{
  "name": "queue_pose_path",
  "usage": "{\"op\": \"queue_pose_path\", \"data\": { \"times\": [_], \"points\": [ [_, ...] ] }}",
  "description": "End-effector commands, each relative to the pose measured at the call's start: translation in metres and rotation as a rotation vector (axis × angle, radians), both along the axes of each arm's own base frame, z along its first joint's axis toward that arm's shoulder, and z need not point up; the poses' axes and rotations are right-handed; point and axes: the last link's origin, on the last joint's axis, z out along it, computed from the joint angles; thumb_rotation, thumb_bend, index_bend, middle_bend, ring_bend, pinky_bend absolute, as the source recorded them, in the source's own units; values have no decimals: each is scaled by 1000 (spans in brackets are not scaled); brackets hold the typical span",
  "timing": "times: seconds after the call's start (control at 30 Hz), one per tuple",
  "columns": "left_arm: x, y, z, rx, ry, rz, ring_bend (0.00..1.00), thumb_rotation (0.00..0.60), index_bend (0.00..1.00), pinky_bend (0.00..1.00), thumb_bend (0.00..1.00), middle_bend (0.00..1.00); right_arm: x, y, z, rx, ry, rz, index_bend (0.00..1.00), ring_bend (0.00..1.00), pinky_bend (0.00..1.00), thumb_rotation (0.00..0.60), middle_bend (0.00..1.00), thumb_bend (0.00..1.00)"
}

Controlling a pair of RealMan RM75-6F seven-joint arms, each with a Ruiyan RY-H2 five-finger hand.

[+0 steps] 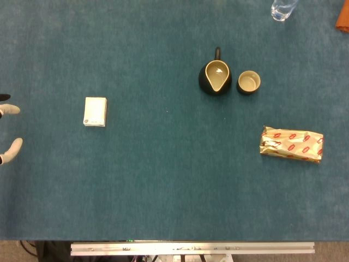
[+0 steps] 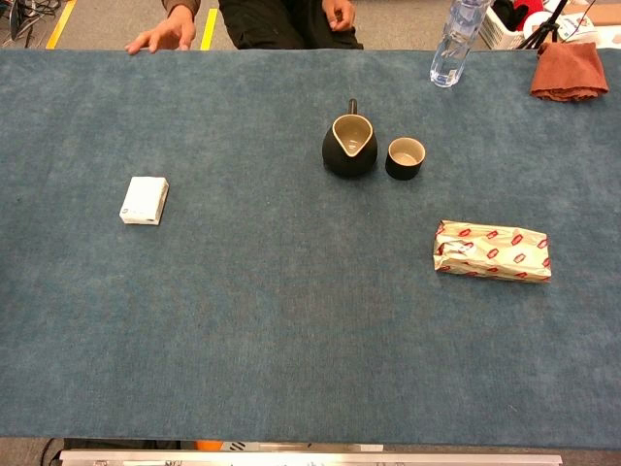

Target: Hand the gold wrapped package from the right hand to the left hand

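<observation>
The gold wrapped package point(image 1: 292, 144) point(image 2: 492, 250), gold foil with red marks, lies flat on the blue table at the right, with no hand on it. Only fingertips of my left hand point(image 1: 10, 131) show at the far left edge of the head view. They are spread apart and hold nothing, far from the package. My right hand appears in neither view.
A black pitcher point(image 1: 215, 76) point(image 2: 349, 146) and a small black cup point(image 1: 248, 82) point(image 2: 405, 157) stand behind the package. A white box point(image 1: 95, 111) point(image 2: 144, 200) lies at the left. A water bottle point(image 2: 453, 39), an orange cloth point(image 2: 570, 70) and a person's hands point(image 2: 160, 37) are at the far edge.
</observation>
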Motion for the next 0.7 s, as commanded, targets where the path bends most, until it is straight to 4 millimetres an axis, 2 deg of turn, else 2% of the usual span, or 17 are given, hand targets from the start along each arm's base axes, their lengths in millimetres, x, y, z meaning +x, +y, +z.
{"op": "queue_pose_path", "data": {
  "times": [0.03,0.37,0.6,0.7],
  "points": [
    [0,0,-1,-3,1,-1,90,600,322,181,271,207,0,0,-2,11,-1,-3,319,287,401,600,404,84],
    [1,-3,1,-3,1,-7,89,600,322,181,271,207,4,1,-6,46,-13,6,319,287,401,600,404,83],
    [0,-4,-2,-23,4,-11,89,600,322,181,272,207,8,2,-22,114,-1,-35,318,288,405,600,396,75],
    [0,-3,-4,-31,6,-14,89,600,322,181,271,207,11,0,-31,148,16,-37,309,287,421,600,389,31]
  ]
}}
